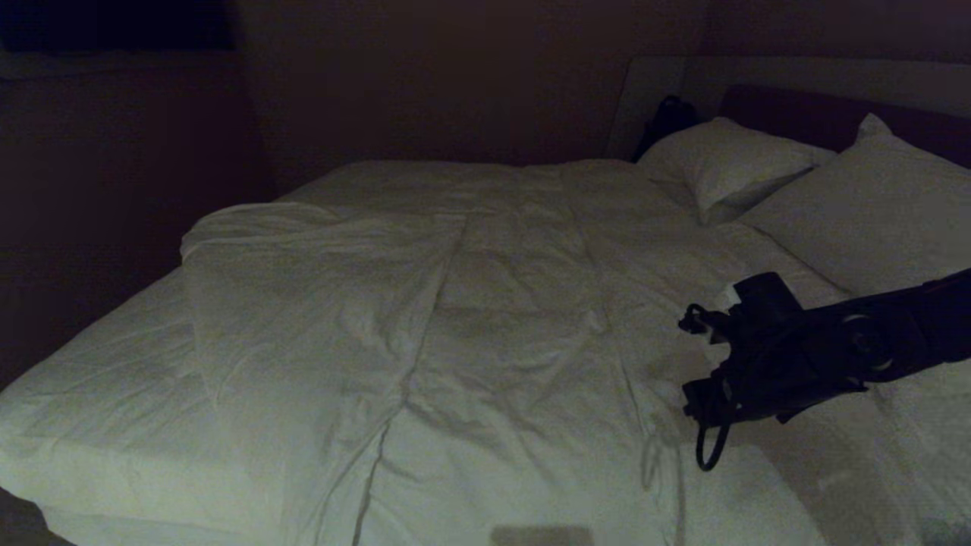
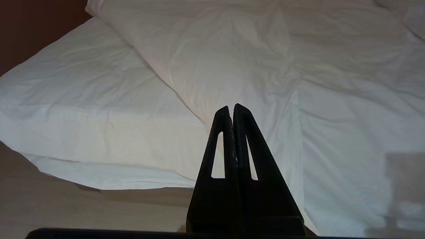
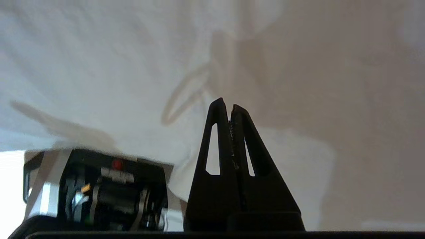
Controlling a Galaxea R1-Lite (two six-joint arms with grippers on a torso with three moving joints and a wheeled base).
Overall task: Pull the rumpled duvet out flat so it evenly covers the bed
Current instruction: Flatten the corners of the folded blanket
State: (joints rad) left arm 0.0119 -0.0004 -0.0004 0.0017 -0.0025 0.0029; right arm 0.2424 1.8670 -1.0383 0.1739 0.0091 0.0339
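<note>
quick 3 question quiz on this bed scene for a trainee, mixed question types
1. True or false: the right gripper is shut on a fold of the duvet.
2. Which part of the bed is left uncovered by the duvet? A) the robot's left side B) the pillow end only C) none
3. Fill in: the left gripper, held off the bed's near edge, is ____.

Key
1. False: it is shut but holds nothing, above the duvet.
2. A: bare mattress sheet shows there.
3. shut
</note>
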